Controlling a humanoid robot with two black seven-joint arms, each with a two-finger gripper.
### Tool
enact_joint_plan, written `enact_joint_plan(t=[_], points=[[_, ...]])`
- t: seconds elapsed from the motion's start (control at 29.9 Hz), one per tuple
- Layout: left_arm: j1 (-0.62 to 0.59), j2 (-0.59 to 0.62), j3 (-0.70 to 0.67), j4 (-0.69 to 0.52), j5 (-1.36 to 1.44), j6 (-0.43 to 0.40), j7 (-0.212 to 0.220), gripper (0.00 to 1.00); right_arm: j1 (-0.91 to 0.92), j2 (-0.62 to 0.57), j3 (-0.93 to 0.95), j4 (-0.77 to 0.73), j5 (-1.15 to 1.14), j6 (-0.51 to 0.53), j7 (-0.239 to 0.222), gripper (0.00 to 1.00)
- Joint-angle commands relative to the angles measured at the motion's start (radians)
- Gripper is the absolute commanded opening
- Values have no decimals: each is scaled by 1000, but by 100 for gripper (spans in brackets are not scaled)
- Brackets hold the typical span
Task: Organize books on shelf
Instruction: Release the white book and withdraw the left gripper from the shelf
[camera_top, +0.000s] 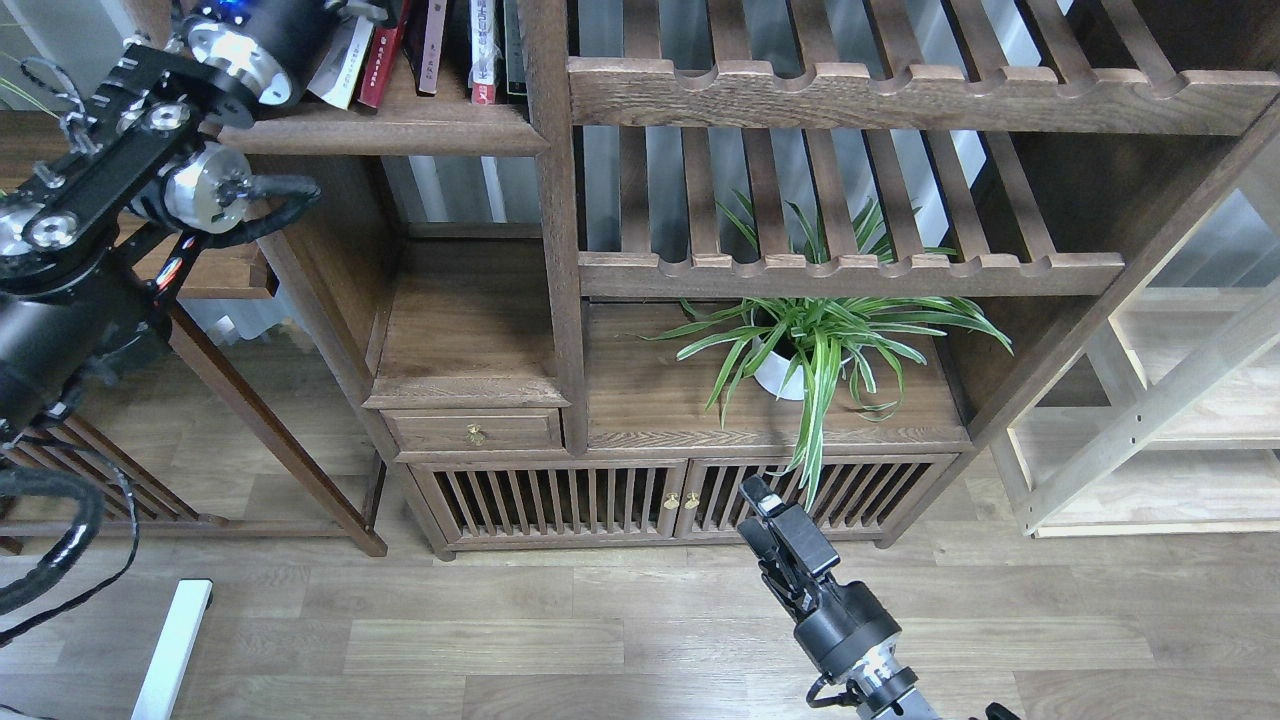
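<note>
Head view shows the left hand (350, 12) up at the top edge, right at the books (375, 55) on the shelf (400, 125). Most of this hand is cut off by the edge, so I cannot tell if it is wide, narrow or holding a book. The big black and silver part of the left arm (240, 50) sits just in front of the shelf's left end.

A pale book (340, 75) leans to the right, just beside the arm. A red book (383, 60) leans next to it. More thin books (485, 50) stand straighter to the right, near the wooden post (550, 200). All of them sit on the flat dark-brown shelf with the round front edge.

The right hand (765, 500) is low down, in front of the slatted doors (560, 500) at the bottom of the bookcase. It holds nothing. It is dark and seen from behind, so I cannot tell for sure if its fingers are close together or wide apart.

A green plant (820, 340) in a white pot (775, 375) stands inside the bookcase, above the right hand. A small drawer (475, 430) with a gold knob is to the left of the plant. A pale wood rack (1150, 420) stands at the far right on the wood floor (500, 640).
</note>
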Motion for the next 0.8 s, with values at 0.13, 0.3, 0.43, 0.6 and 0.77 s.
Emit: enact_joint_plan(t=[0.13, 0.3, 0.43, 0.6, 0.77], points=[[-32, 6, -8, -30, -7, 66, 1, 59, -34, -8, -14, -1, 0, 0, -1, 99], [-17, 52, -18, -113, -10, 67, 31, 62, -19, -3, -5, -9, 0, 0, -1, 99], [21, 116, -19, -201, -11, 63, 47, 65, -11, -3, -3, -11, 0, 0, -1, 99], [60, 270, -22, -343, -31, 28, 95, 72, 1, 6, -3, -8, 0, 0, -3, 99], [81, 399, -38, -478, -114, -49, 89, 72, 3, 2, -3, -3, -1, 0, -5, 99]])
